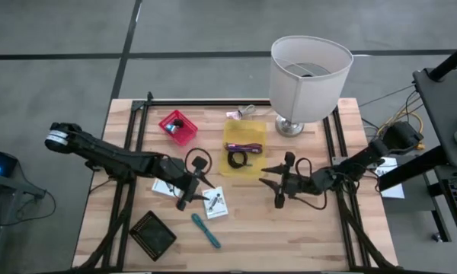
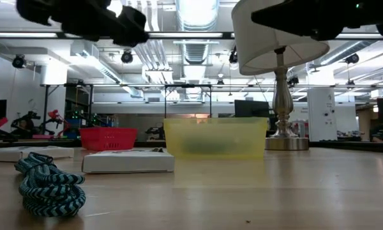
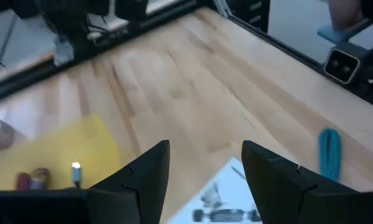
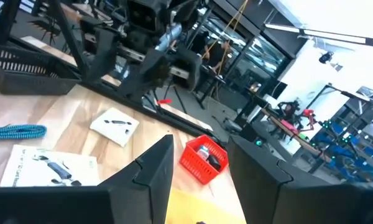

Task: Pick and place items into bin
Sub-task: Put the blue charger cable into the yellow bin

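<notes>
My left gripper (image 1: 204, 192) (image 3: 205, 149) is open and hovers well above the white card (image 1: 215, 203) (image 3: 230, 202) near the table's middle. A second white card (image 1: 165, 188) lies flat beside it. A teal bundled cord (image 1: 206, 230) (image 2: 48, 185) lies toward the near edge. The yellow bin (image 1: 244, 147) (image 2: 215, 137) holds a purple tool (image 1: 246, 148) and a coiled black cable (image 1: 237, 159). My right gripper (image 1: 270, 177) (image 4: 199, 140) is open and hangs in the air to the right of the bin, pointing toward the table's left. The tiny cubes do not show.
A white-shaded lamp (image 1: 308, 72) stands at the far edge, right of the bin. A red basket (image 1: 177, 126) with small dark things sits to the far left of the bin. A black tray (image 1: 152, 233) lies near the near left corner. Bare wood (image 1: 289, 236) lies at the near right.
</notes>
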### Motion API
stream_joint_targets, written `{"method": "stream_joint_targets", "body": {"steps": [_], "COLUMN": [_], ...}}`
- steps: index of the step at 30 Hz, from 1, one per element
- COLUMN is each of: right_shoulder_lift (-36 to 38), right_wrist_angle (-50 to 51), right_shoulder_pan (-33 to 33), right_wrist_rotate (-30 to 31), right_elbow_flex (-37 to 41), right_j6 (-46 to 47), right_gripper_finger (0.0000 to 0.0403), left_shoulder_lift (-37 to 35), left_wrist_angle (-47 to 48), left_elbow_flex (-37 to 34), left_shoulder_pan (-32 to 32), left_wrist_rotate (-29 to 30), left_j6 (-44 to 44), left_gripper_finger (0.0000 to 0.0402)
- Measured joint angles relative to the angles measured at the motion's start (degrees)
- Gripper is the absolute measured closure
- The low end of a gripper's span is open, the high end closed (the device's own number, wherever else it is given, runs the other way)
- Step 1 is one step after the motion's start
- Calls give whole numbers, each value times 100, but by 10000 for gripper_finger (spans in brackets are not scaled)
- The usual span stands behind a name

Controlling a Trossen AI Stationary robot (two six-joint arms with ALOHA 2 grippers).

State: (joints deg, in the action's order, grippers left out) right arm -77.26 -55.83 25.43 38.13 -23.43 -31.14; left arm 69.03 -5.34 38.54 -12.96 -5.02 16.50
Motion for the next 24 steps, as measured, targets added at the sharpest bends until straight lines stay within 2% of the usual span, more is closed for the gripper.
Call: {"method": "stream_joint_targets", "body": {"steps": [5, 12, 16, 24], "right_shoulder_lift": [0, -6, -6, -6], "right_wrist_angle": [-6, 270, 341, 339], "right_shoulder_pan": [-1, -75, -111, -150], "right_wrist_rotate": [4, 6, 21, 109], "right_elbow_flex": [7, 12, 33, 121], "right_j6": [-61, 337, 399, 415], "right_gripper_finger": [262, 270, 271, 269], "left_shoulder_lift": [335, 864, 1250, 1848], "left_wrist_angle": [492, 984, 1103, 1196], "left_elbow_flex": [97, 125, 125, 350], "left_shoulder_pan": [-207, -457, -660, -1006], "left_wrist_rotate": [122, 53, -199, -309], "left_j6": [-623, -1172, -1600, -2160], "left_gripper_finger": [217, 217, 217, 217]}}
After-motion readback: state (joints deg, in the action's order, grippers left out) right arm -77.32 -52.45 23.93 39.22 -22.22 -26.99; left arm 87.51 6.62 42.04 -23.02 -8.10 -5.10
